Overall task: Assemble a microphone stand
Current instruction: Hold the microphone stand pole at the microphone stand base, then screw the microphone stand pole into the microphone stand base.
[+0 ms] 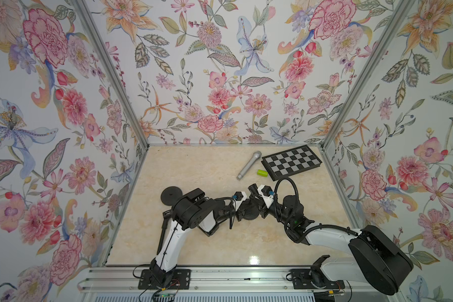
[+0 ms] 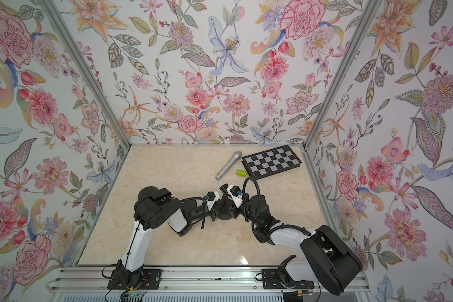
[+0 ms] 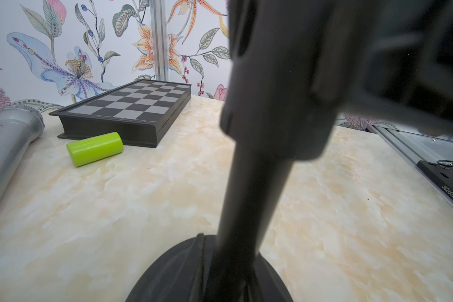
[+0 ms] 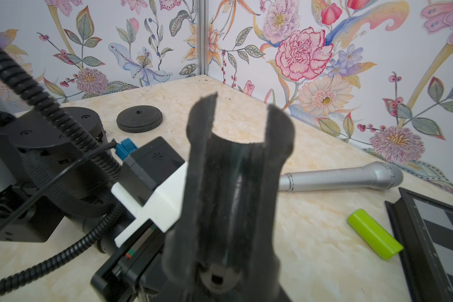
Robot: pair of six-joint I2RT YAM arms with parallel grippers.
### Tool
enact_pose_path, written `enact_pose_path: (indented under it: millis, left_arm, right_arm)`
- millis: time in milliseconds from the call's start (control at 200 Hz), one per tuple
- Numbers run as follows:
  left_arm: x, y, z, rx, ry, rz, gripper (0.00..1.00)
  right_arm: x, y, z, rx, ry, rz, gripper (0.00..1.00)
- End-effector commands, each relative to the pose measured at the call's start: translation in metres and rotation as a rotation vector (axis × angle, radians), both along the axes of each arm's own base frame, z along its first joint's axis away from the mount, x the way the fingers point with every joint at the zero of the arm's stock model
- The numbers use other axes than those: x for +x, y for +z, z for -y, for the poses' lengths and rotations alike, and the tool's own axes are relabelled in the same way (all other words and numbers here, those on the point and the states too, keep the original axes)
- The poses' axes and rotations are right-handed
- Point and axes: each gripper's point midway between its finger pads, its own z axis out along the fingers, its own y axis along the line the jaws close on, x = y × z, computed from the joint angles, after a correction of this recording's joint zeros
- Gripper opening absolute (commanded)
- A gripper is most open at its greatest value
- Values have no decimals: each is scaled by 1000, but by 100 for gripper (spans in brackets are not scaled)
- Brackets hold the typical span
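Microphone (image 1: 249, 165) and chessboard (image 1: 291, 162) crowd the far-right corner; front tabletop (image 1: 220, 248) lies open.

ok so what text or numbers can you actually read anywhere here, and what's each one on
"JG260207081": printed on the black mounting plate by the rail, left wrist view.
Small mark on the black camera housing, right wrist view: too small to read.
No writing shows on the microphone, chessboard, green cylinder or stand.
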Motion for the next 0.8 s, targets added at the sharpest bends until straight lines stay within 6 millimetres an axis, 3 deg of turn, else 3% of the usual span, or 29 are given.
enact_pose_path:
  millis: [0,130,295,420,470,615,711,796]
  left_arm:
    - [26,37,-26,-137,142,126,31]
    - [23,47,-26,-150,141,140,41]
    - [21,81,-24,-186,153,228,51]
    - [15,96,-19,-194,139,290,52]
    - [12,97,-15,-189,134,312,48]
    - [3,89,-8,-162,83,338,23]
    - [-3,82,-6,-137,46,369,16]
    - [-3,76,-7,-140,8,337,10]
  right_arm:
    - [-14,-53,4,-130,33,-126,0]
    - [-12,-57,9,-99,-4,-137,0]
    - [-6,-61,11,-106,-40,-159,0]
    - [-6,-61,9,-85,-66,-168,0]
    - [-7,-62,8,-78,-67,-170,0]
    - [-12,-59,4,-48,-39,-168,0]
    - [-30,-58,-9,-95,135,-134,15]
    - [-35,-53,-7,-118,305,-141,33]
